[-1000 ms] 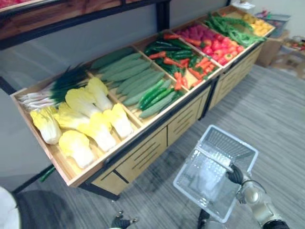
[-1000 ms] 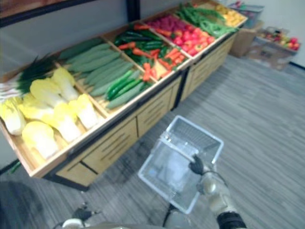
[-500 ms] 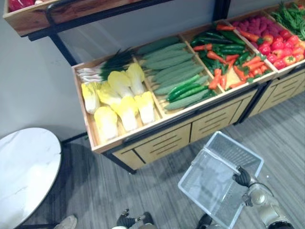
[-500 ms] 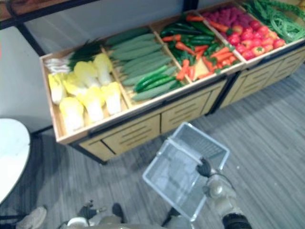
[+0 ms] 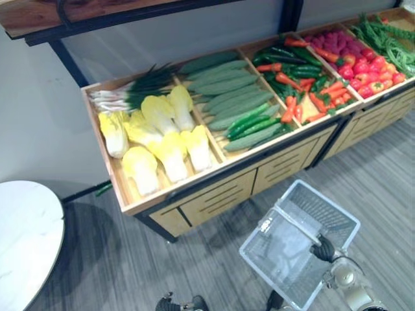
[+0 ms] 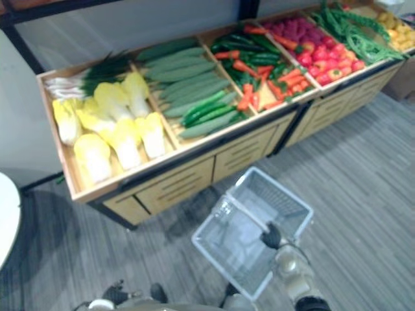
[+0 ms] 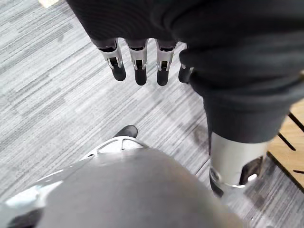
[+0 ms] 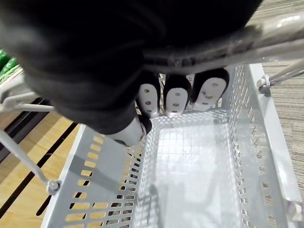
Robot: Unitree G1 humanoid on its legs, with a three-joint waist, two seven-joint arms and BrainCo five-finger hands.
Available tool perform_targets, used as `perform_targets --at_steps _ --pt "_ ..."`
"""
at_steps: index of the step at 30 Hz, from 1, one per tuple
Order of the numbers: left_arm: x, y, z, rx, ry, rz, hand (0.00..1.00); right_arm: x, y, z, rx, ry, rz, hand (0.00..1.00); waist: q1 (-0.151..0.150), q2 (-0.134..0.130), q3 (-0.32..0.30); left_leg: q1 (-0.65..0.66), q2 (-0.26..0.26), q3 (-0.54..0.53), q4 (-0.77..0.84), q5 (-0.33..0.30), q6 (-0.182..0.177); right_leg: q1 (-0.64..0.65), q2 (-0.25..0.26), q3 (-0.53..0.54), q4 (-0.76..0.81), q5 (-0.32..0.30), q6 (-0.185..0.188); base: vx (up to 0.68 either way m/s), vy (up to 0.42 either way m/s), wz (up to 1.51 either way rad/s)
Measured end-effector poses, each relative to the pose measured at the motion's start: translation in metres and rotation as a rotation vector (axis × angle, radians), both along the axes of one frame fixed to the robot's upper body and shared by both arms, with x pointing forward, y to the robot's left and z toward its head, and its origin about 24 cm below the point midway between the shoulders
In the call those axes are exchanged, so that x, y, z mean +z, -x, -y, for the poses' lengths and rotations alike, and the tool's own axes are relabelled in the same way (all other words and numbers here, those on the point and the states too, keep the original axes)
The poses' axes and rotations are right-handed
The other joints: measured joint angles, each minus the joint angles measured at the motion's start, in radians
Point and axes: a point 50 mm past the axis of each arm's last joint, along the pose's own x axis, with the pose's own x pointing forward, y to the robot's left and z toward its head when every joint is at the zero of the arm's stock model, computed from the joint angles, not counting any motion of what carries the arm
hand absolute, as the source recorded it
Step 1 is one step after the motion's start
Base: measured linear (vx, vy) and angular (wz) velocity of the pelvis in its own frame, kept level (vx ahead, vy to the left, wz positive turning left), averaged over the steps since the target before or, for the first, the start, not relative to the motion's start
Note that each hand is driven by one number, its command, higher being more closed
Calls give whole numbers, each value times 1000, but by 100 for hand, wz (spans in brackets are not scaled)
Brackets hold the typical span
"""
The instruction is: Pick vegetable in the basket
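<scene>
My right hand (image 5: pixel 322 249) is shut on the metal handle (image 8: pixel 266 28) of a pale grey plastic basket (image 5: pixel 327 210), held low in front of the stand; its fingers (image 8: pixel 175 97) curl round the bar. The basket's inside (image 8: pixel 190 161) holds nothing. Ahead, the wooden vegetable stand (image 5: pixel 214 197) carries yellow-white napa cabbages (image 5: pixel 155 139), scallions (image 5: pixel 130 91), long green cucumbers (image 5: pixel 227 91), carrots (image 5: pixel 305 97), red peppers (image 5: pixel 369 65) and green beans (image 5: pixel 389 39). My left hand (image 7: pixel 137 61) hangs over the grey floor with straight fingers, holding nothing.
A white round table (image 5: pixel 26 240) stands at the lower left. A dark wooden shelf (image 5: pixel 97 10) on a black frame overhangs the back of the stand. Drawer fronts line the stand's face. Grey striped carpet (image 5: pixel 376 168) stretches between me and the stand.
The camera has swung, so the stand sits differently in the picture and the white table came into view. The basket stays in my right hand; nothing on the stand has moved.
</scene>
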Motion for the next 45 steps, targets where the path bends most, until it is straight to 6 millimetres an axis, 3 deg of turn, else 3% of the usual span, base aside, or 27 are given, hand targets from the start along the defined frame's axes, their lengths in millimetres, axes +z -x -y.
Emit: perform_targets --at_steps 6,13,15,17,19,21,24,26,27,30,35,38,43,45 --pt "0 -1 -3 -61 -52 -18 0 -6 14 10 -49 5 -26 100 -4 1 -4 6 7 -56 -1 6 -1 -7 -4 2 73 -53 -4 5 -18 12" --pt "1 1 -12 -68 -97 -38 0 -5 15 13 -61 22 -11 100 -7 0 -14 -25 21 -99 21 14 -14 -100 -36 24 278 -193 -24 12 -44 17" --pt "2 3 -16 -74 -112 -46 0 -7 18 12 -55 18 -18 100 -7 5 -15 -81 73 -132 196 -64 -21 -92 -8 67 314 -240 -35 0 -182 18" --pt "2 6 -20 -68 -119 -55 0 -9 21 9 -42 6 -30 100 4 6 -9 -135 117 -154 389 -71 4 -55 0 73 316 -257 -47 1 -147 -1" --pt "1 9 -20 -68 -118 -63 0 -8 21 9 -41 6 -25 100 6 1 -5 -177 122 -208 503 -35 32 -30 -1 90 307 -260 -51 12 -129 -15" --pt "1 8 -18 -100 -126 -68 0 -7 20 11 -42 8 -20 100 13 1 -1 -197 98 -240 523 -58 18 -16 -4 127 292 -260 -53 59 -51 -33" --pt "-1 16 -19 -139 -141 -105 0 -4 19 13 -35 18 -13 100 23 21 1 -178 43 -238 344 -74 15 -18 10 179 283 -260 -53 71 57 -52" --pt "-2 22 -18 -167 -146 -133 0 -3 18 14 -35 20 -7 100 23 40 2 -172 35 -264 220 -72 11 -19 32 208 282 -260 -52 77 157 -68" --pt "-3 25 -18 -169 -147 -143 0 -3 16 13 -29 20 -6 100 32 58 -2 -159 34 -283 205 -40 -7 -18 47 244 278 -262 -44 106 228 -72" --pt "-3 27 -20 -165 -154 -157 0 -3 15 9 -9 14 2 100 17 37 -7 -170 -7 -275 240 -94 13 -9 29 309 201 -228 4 179 201 -42" --pt "-1 19 -22 -182 -166 -136 0 -3 16 10 0 31 -3 100 18 43 -12 -166 -76 -274 306 -151 64 3 -26 385 148 -190 59 216 153 -36" --pt "2 6 -27 -189 -192 -102 0 -3 16 9 8 30 -1 100 17 36 -11 -156 -101 -266 292 -160 72 -4 -48 411 144 -180 73 183 103 -20" --pt "13 -18 -42 -118 -277 1 0 -12 17 -8 35 17 -15 100 19 -12 -21 -164 -110 -248 235 -159 74 -50 -44 432 120 -152 79 72 38 -21" --pt "22 -38 -46 -50 -318 86 0 -20 22 -13 30 12 -39 100 16 -33 -25 -186 -109 -254 235 -156 77 -52 -46 422 87 -140 83 23 -13 9"
